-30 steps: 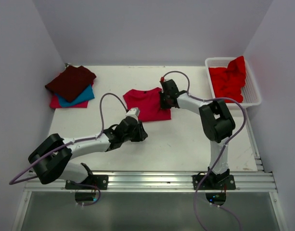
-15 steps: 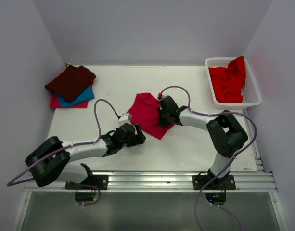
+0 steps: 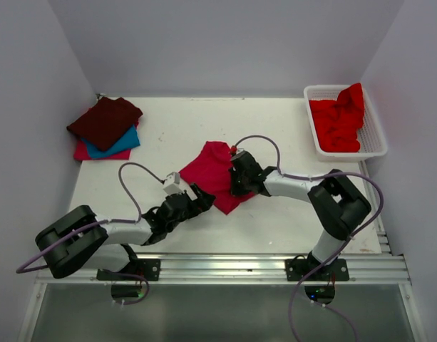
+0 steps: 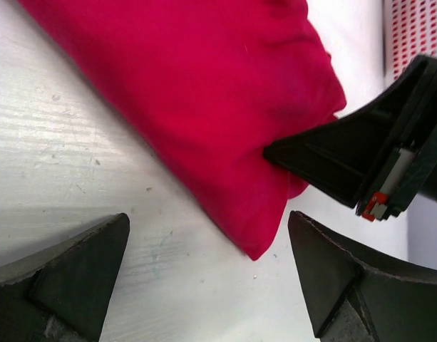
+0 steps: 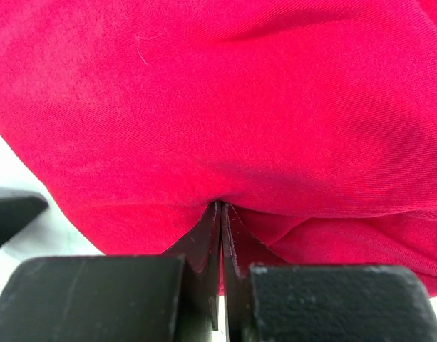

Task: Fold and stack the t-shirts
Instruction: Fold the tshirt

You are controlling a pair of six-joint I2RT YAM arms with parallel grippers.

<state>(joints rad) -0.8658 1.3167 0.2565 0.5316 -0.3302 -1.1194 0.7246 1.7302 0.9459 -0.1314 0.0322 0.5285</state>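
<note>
A folded crimson-pink t-shirt (image 3: 212, 173) lies slanted on the middle of the table. My right gripper (image 3: 234, 187) is shut on its near right edge; in the right wrist view the cloth (image 5: 218, 107) bunches where the closed gripper (image 5: 220, 208) pinches it. My left gripper (image 3: 197, 200) stands open just off the shirt's near corner, with nothing in it. The left wrist view shows that gripper (image 4: 208, 217) spread wide over bare table, the shirt's corner (image 4: 204, 92) ahead, and the right gripper's fingers (image 4: 325, 160) biting into the cloth.
At the back left is a stack of folded shirts: dark maroon (image 3: 104, 120) over teal blue (image 3: 122, 141) over pink-red (image 3: 88, 152). A white lattice basket (image 3: 376, 128) at the back right holds crumpled bright red shirts (image 3: 338, 117). A metal rail (image 3: 232, 264) runs along the near edge.
My left gripper let go of the shirt, opened wide and moved a little to the left. The right gripper pulled the shirt nearer and leftward, turning it askew.
</note>
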